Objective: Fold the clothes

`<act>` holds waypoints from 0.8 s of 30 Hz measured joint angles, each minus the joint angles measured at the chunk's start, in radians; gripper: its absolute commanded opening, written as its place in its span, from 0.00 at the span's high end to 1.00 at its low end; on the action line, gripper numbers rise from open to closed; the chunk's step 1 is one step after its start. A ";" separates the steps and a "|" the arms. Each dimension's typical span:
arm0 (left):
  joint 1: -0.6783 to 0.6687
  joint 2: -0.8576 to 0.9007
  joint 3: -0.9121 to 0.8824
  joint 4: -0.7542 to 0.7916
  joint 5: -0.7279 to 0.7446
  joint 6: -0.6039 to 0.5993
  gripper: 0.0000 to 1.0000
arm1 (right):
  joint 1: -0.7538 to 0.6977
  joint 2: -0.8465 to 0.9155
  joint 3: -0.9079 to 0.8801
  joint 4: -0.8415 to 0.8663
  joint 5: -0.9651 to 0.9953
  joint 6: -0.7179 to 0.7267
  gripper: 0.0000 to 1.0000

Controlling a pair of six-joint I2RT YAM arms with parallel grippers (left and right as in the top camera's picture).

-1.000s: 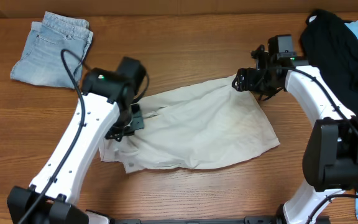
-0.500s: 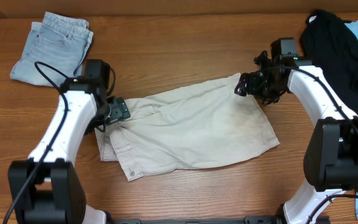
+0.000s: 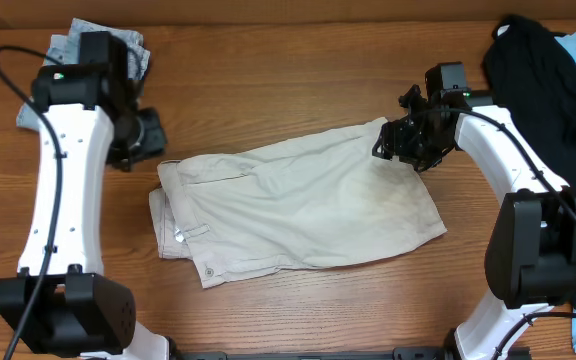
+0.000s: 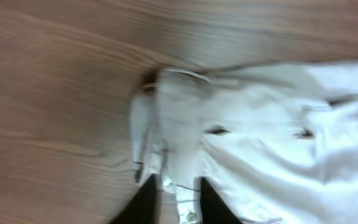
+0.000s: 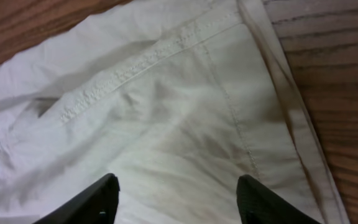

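Below the spread, empty right gripper (image 5: 176,183) lie the clothes (image 5: 166,93); closing here may catch one layer only, skewing the fold.

Your wrist cam's pretty blurry here. The left gripper (image 4: 178,202) pokes in at the bottom, tips only narrowly parted. Behind them the beige clothes (image 4: 260,124) lie rumpled on the wooden table (image 4: 55,93), spreading off right.
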 measured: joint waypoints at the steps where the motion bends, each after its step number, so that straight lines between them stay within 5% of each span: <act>1: -0.025 0.000 -0.013 0.010 0.006 0.000 0.96 | 0.000 0.000 0.000 -0.005 0.000 0.002 0.45; 13: -0.156 0.065 -0.382 0.233 0.119 -0.003 0.96 | 0.000 0.000 0.000 -0.012 0.000 0.000 0.50; 24: -0.154 0.245 -0.428 0.579 0.051 -0.006 0.96 | 0.000 0.000 0.000 -0.023 -0.001 0.000 0.50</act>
